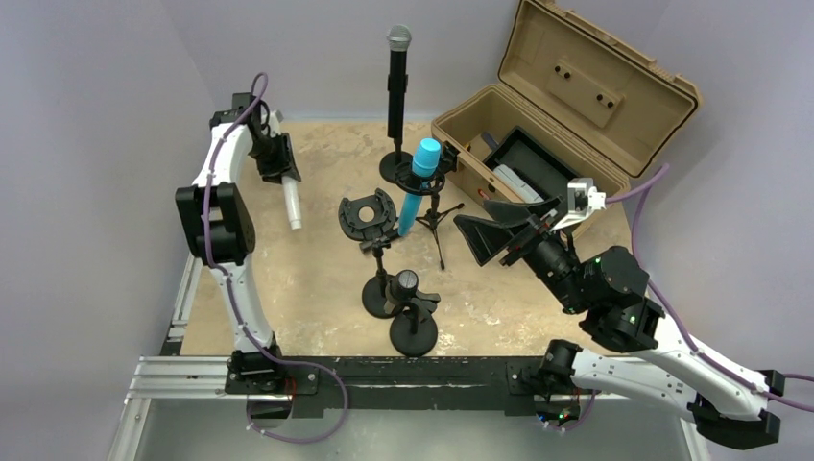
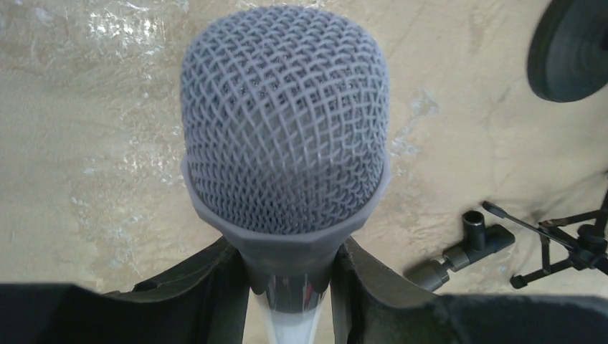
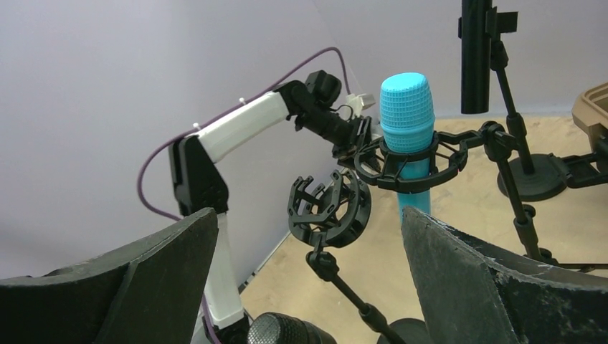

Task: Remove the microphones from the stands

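top view: the microphone point(image 1: 293, 209) is held by the left hand point(image 1: 284, 176), partly closed around its body, above the desk point(image 1: 288, 288) and well apart from the empty shock mount point(image 1: 368, 213).
left wrist view: the grip is seen just below the grey grille point(image 2: 285, 122).
right wrist view: the right hand point(image 3: 308, 222) is spread wide, with nothing held.
removal is judged done, with little if anything left.

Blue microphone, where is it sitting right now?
In the top view the blue microphone sits mid-table in a shock mount on the tripod stand, between the empty shock mount and the tan case.
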